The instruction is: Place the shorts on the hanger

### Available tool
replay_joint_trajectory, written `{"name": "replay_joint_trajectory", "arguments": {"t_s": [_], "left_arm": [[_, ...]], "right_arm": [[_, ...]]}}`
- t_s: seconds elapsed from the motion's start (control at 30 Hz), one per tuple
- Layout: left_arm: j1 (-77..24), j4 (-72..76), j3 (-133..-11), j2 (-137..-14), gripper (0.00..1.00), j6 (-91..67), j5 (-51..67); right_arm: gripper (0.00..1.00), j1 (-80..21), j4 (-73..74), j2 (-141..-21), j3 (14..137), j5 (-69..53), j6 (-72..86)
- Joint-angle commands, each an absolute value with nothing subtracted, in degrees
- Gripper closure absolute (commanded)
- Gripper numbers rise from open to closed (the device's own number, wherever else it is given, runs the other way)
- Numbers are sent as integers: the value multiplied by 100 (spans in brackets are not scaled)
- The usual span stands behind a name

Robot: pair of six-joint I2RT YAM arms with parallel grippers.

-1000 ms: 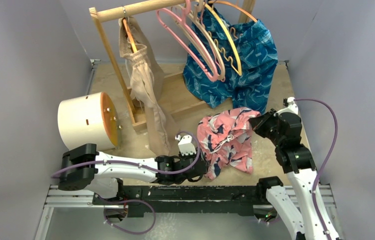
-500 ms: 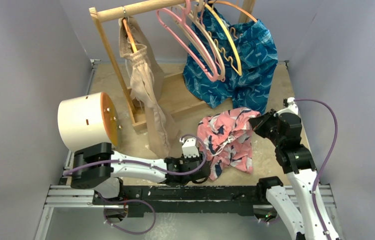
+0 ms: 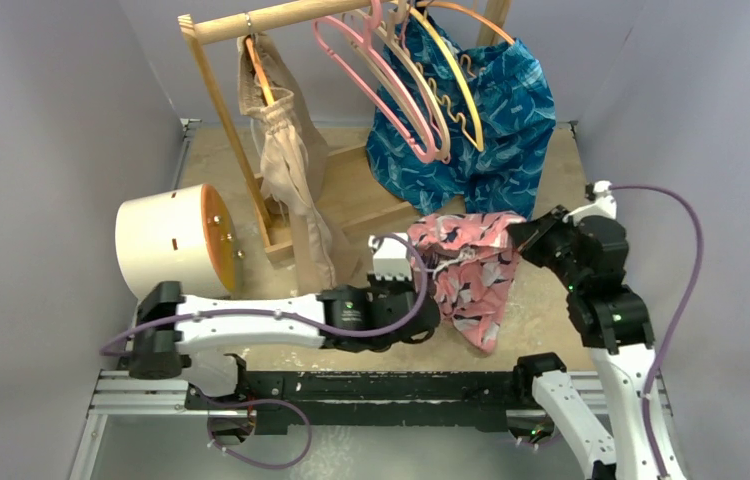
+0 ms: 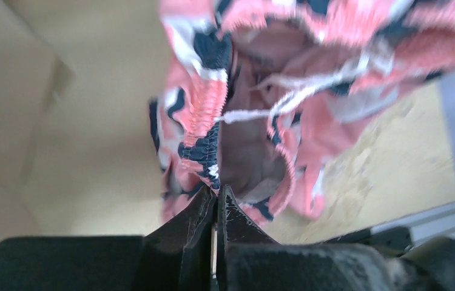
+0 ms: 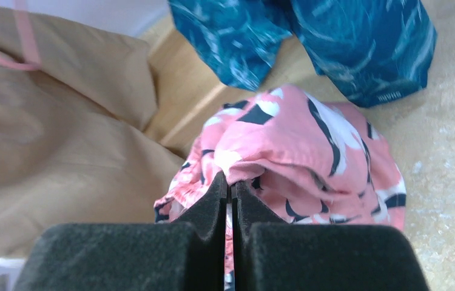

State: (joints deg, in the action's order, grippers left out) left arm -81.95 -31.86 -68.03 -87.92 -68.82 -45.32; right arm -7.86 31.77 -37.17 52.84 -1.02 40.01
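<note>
In the middle of the top view, slightly right, the shorts [image 3: 471, 275] hang spread between your two grippers. The left gripper [image 4: 218, 195] is pinched on the elastic waistband and the right gripper [image 5: 231, 185] is clamped on a bunched fold opposite. The cloth looks light and limp and will probably sag, so the waistband is the place to grip. At upper centre, well apart, the hanger [image 3: 383, 103] crowds among others on the wooden rail [image 3: 271, 18], above a scuffed table [image 3: 541, 295] boxed by grey walls [image 3: 51, 100].

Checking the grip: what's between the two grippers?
The pink shorts, clamped by the left gripper and the right gripper; the top view shows it.
</note>
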Motion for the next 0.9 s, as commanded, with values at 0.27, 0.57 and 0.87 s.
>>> {"name": "replay_joint_trajectory", "arguments": {"t_s": [0.27, 0.57, 0.87], "left_arm": [[-8221, -4385, -7927, -7638, 100, -4993, -6565], [-8117, -3352, -6676, -7671, 100, -5101, -5864], [-8107, -2736, -6204, -7331, 100, -5178, -5404]], "right_arm": [[100, -782, 4117, -3569, 6353, 114, 3752], [67, -782, 3752, -3430, 5978, -243, 2879], [57, -783, 3172, -4058, 7060, -1773, 2180]]}}
